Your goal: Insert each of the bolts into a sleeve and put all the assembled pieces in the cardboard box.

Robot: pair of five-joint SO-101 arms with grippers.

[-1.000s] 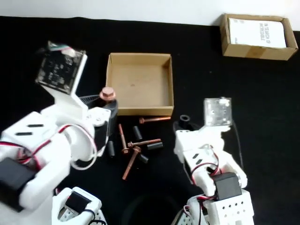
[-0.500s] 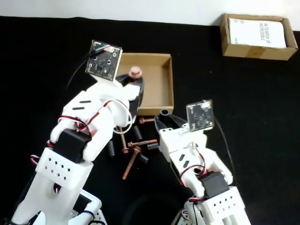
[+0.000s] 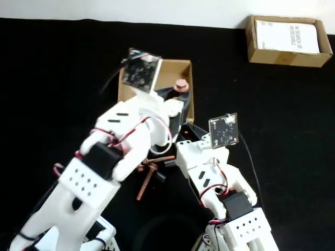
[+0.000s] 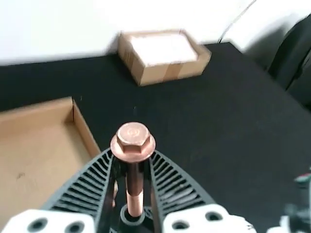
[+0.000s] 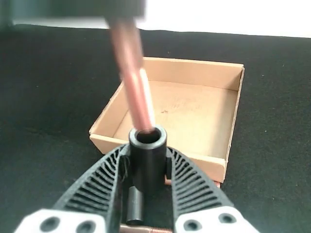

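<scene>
While both arms lean in over the black table (image 3: 272,115), the left arm (image 3: 120,151) stands taller and crosses toward the right arm (image 3: 220,178). Behind them sits the open cardboard box (image 3: 175,64), with a second box (image 3: 288,56) holding a printed sheet well apart at the far right corner.

The left gripper (image 4: 132,160) is over the near right corner of the cardboard box, pinching a copper bolt (image 4: 132,145) upright, head on top. Just below it, the right gripper (image 5: 147,160) is clamped on a black sleeve (image 5: 147,155), held upright with its opening facing up. The bolt's lower end meets the mouth of that sleeve.

On the table in front of the box, partly hidden by the arms, lie loose bolts (image 3: 146,180) in a small crossed heap, with spare sleeves (image 3: 160,178) beside them.
</scene>
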